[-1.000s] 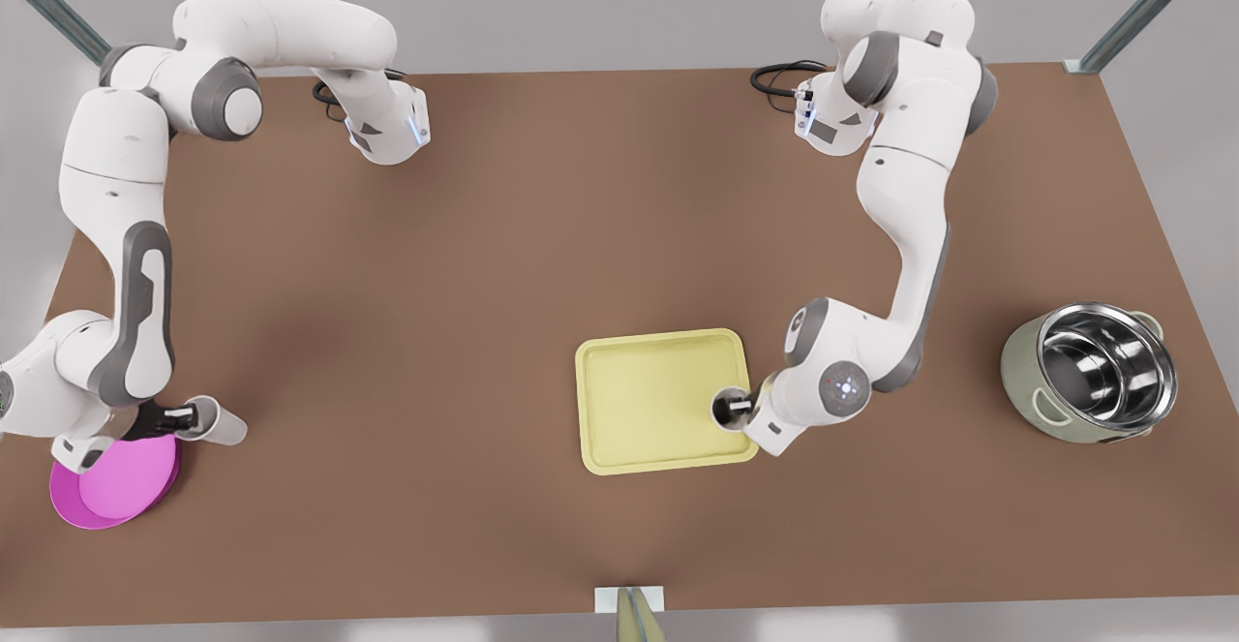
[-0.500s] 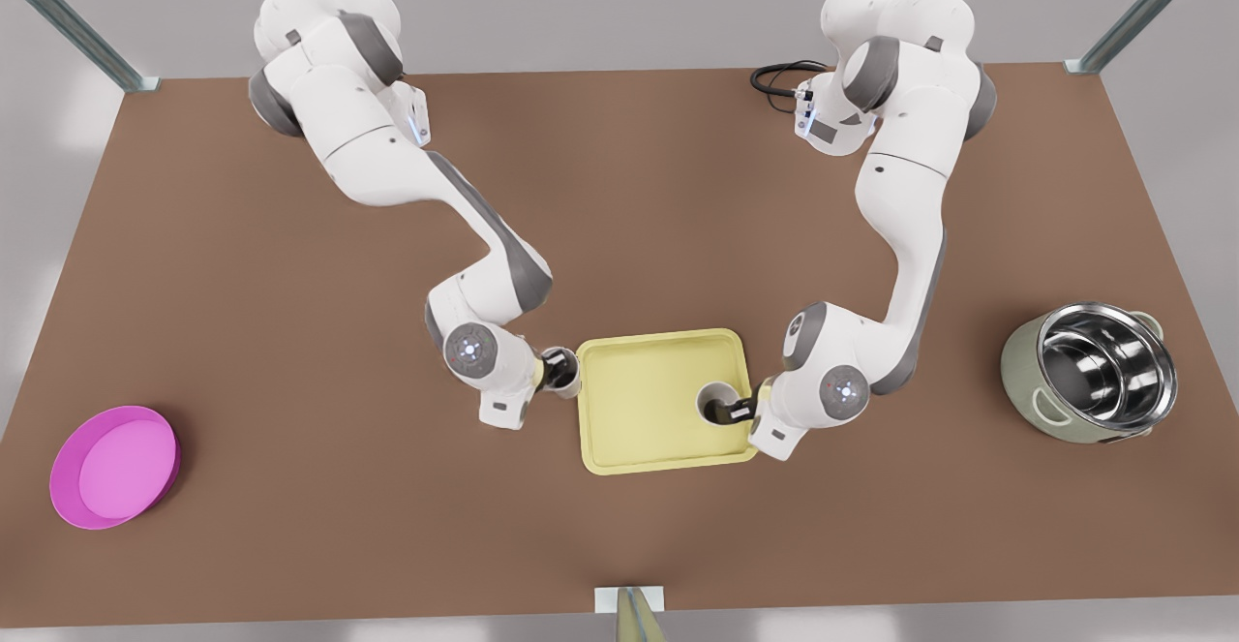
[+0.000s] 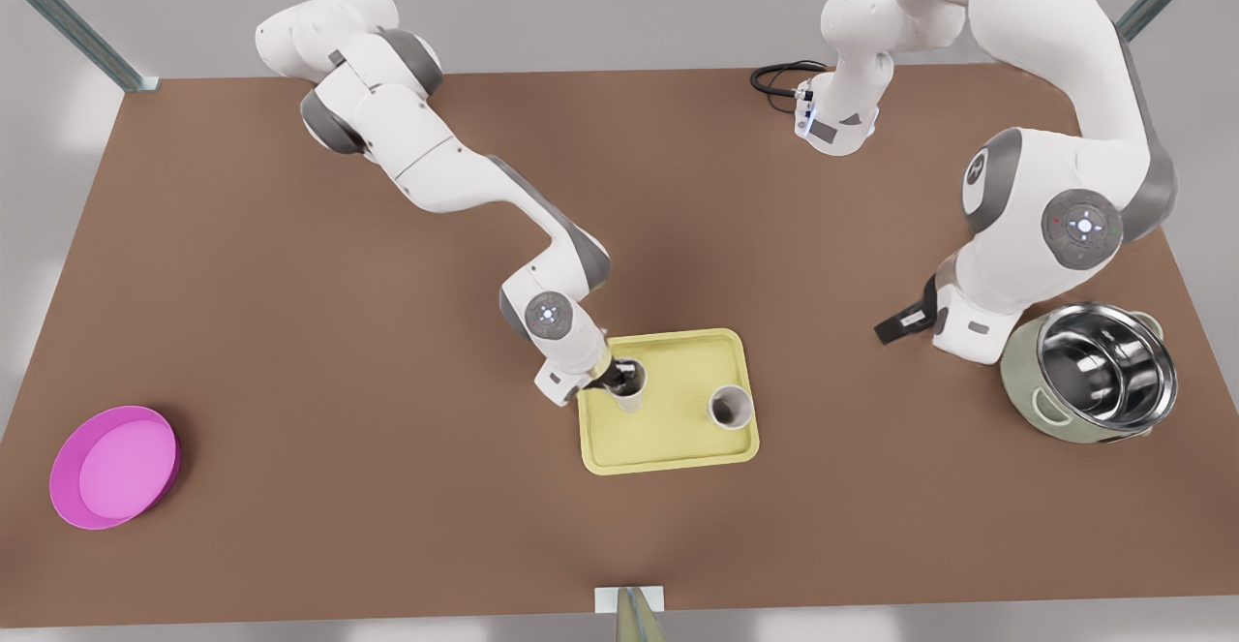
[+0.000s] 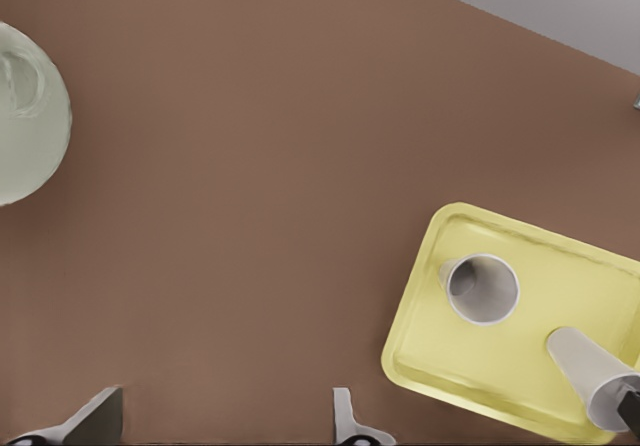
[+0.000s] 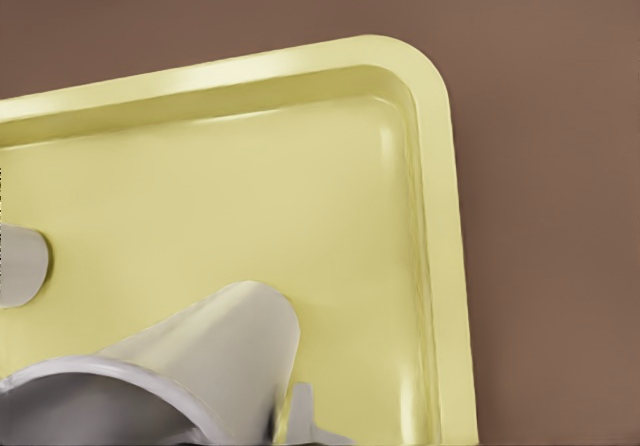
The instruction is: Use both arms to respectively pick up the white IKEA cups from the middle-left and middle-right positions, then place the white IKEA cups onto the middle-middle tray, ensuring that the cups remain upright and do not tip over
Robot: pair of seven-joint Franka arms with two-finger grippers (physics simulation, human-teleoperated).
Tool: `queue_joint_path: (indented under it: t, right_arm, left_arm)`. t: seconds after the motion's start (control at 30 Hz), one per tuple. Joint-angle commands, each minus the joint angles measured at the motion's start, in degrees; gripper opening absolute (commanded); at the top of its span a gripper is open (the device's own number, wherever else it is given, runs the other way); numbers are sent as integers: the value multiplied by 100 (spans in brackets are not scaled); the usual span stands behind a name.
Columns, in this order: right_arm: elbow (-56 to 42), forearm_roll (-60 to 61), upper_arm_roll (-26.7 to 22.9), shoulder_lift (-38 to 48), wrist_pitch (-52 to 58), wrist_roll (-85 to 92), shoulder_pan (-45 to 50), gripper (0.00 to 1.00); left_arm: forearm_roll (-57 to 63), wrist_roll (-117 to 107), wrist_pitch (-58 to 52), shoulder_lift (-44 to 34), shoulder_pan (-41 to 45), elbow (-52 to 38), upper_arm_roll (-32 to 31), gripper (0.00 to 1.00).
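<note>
Fingers (image 4: 345,428) of the left gripper (image 3: 889,325) are being held wide open, empty; the right gripper (image 3: 616,378) is being squeezed on the rim of 1 probably light, slippery cup (image 3: 631,394).

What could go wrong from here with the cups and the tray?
1. The right gripper grips the second cup at its rim, close to the edge of the tray; released there, it might tip.
2. The left gripper, open, hangs beside the steel pot and could bump it.
</note>
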State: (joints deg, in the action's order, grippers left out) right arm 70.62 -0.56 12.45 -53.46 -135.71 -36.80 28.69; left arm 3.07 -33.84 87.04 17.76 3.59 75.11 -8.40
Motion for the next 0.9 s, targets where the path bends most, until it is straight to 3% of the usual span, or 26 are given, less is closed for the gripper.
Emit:
queue_joint_path:
  t: [0.0,0.4,0.53,0.63,0.7,0.73,0.77,0.87]
  right_arm:
    - [-22,12,3,2,-148,-2938,-4,100]
    - [4,-58,-6,55,-105,-2885,-136,100]
    - [215,-40,38,1117,1054,-2711,-179,100]
    - [154,206,56,2076,3224,-858,-1030,100]
    - [163,-258,3,1963,4562,1928,-2612,100]
    - [145,-1163,3,1804,4562,2956,-2973,100]
    - [-136,-1227,-225,1883,4562,4162,-3150,100]
    - [426,-1121,-392,3570,4721,4709,-3106,100]
  left_arm:
    - [238,2461,-777,-176,28,83,120,100]
    - [-34,2382,-1093,-211,1,-67,49,100]
    - [-52,2382,-1067,-176,-8,-49,58,100]
    - [-78,2382,-1067,-176,-8,-49,58,100]
    - [-78,2382,-1067,-167,-8,-49,58,100]
    - [-78,2382,-1067,-167,-16,-49,58,100]
    - [-78,2382,-1067,-167,-16,-49,49,100]
    - [-87,2382,-1067,-167,-16,-49,58,100]
